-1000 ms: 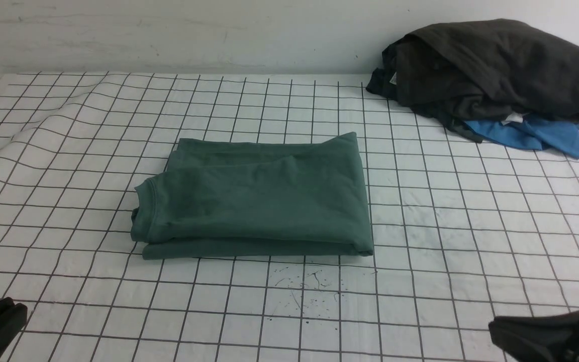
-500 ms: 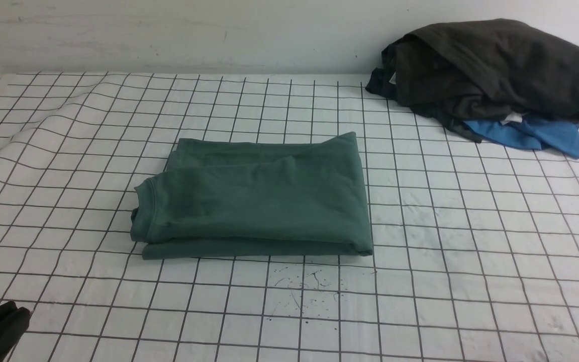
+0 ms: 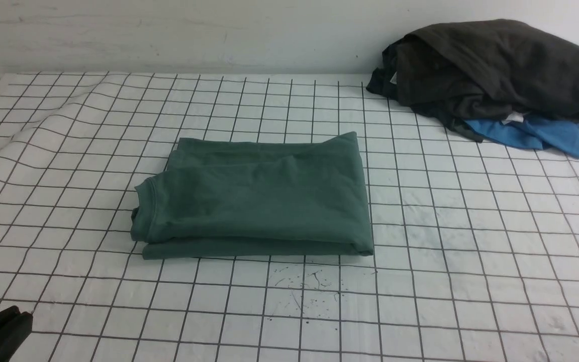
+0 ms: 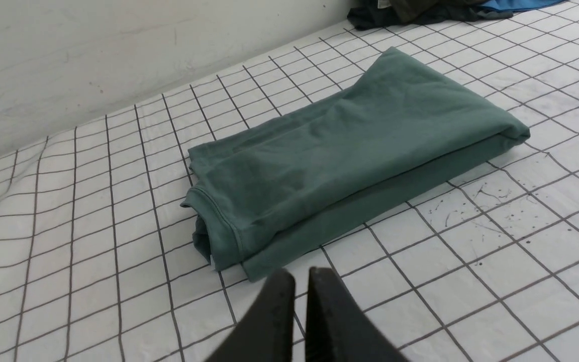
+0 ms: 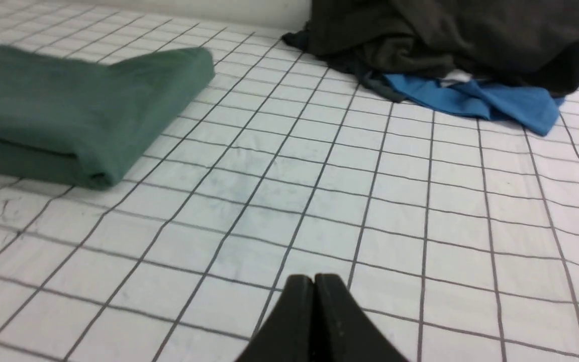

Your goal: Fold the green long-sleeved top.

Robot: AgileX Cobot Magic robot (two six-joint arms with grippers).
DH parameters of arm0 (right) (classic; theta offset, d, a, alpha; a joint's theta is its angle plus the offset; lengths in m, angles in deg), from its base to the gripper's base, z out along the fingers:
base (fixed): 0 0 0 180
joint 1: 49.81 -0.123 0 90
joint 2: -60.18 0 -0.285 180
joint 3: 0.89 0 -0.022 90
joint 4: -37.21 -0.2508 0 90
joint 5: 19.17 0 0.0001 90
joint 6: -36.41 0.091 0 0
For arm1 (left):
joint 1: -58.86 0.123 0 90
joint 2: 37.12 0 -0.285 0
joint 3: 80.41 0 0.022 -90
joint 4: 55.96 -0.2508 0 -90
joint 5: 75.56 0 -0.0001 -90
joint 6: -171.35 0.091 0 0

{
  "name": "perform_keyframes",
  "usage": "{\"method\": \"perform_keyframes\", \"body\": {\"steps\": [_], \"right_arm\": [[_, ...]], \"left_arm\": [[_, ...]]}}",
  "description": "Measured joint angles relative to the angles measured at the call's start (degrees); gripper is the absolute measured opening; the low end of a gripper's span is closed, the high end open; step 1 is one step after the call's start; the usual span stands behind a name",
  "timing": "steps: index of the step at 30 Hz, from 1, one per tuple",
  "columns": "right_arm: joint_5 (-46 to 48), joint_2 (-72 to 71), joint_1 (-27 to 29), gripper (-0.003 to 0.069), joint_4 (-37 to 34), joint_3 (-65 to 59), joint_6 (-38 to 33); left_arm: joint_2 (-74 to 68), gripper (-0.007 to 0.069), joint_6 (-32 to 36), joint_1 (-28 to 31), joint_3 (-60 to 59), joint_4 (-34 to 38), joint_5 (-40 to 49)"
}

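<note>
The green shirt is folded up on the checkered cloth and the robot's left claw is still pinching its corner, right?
Not quite. The green shirt is folded on the checkered cloth, but the left claw is shut on nothing, apart from the shirt. The left wrist view shows it.

- The left gripper (image 3: 15, 319), with black, wedge-shaped fingers, shows only at the near left corner of the front view, well above the surface.
- Its tapered fingers (image 4: 274, 301) lie almost together, a thin slit between them, holding nothing.
- The right gripper (image 5: 313, 279), equally black, has its fingers pressed tip to tip, empty; the front view misses it.
</note>
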Motion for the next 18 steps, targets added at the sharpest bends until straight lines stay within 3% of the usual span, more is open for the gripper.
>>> {"method": "perform_keyframes", "body": {"steps": [18], "right_arm": [[-0.1,0.0,1.0,-0.0014,0.0,0.0,0.8]], "left_arm": [[0.0,0.0023,0.0,0.0,0.0,1.3,0.6]]}}
